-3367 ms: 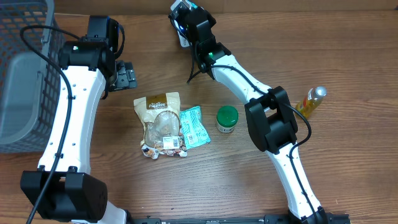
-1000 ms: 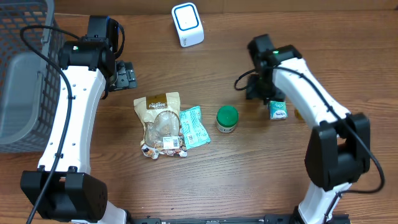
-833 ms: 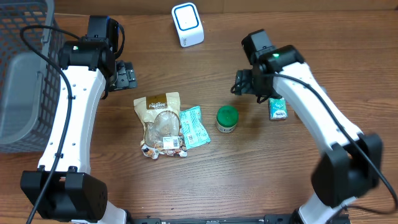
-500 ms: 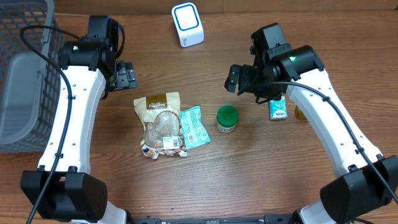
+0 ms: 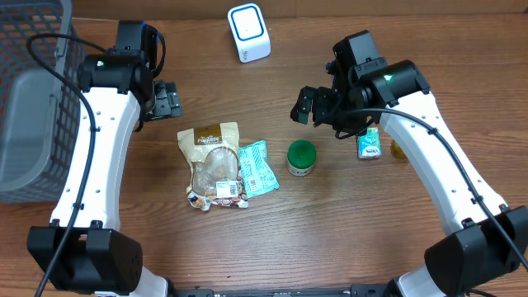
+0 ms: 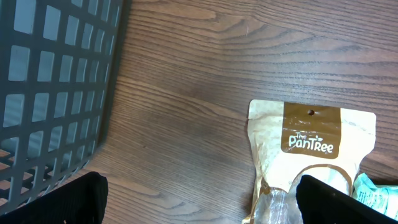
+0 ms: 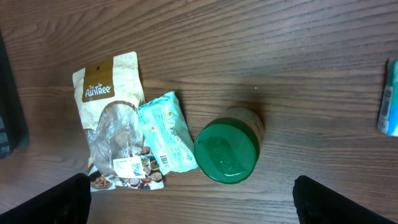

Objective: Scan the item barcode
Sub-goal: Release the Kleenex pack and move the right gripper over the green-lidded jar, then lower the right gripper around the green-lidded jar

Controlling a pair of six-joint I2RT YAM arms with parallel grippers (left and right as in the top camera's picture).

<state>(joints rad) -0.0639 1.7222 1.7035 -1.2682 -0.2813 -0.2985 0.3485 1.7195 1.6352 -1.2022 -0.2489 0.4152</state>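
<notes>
Wooden table [image 5: 330, 235] under right end effector [image 5: 308, 106], jaws wide, near green-lidded jar [image 5: 301, 157]

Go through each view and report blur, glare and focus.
Overhead: evenly lit and sharp, no glare on the table. Left wrist: pouch lettering crisp, but the left fingers at the bottom corners are dark blurs. Right wrist: slightly soft overall, a faint sheen on the green lid, the right fingers blurred too.

Under me, counter [image 5: 330, 239] of smooth brown wood grain. The pouch [image 5: 210, 140] looks matt kraft paper with a glossy clear window; teal packet [image 5: 257, 167] shiny crinkled film. Smooth green plastic jar lid [image 5: 301, 153], matt grey plastic basket [image 5: 12, 49].
</notes>
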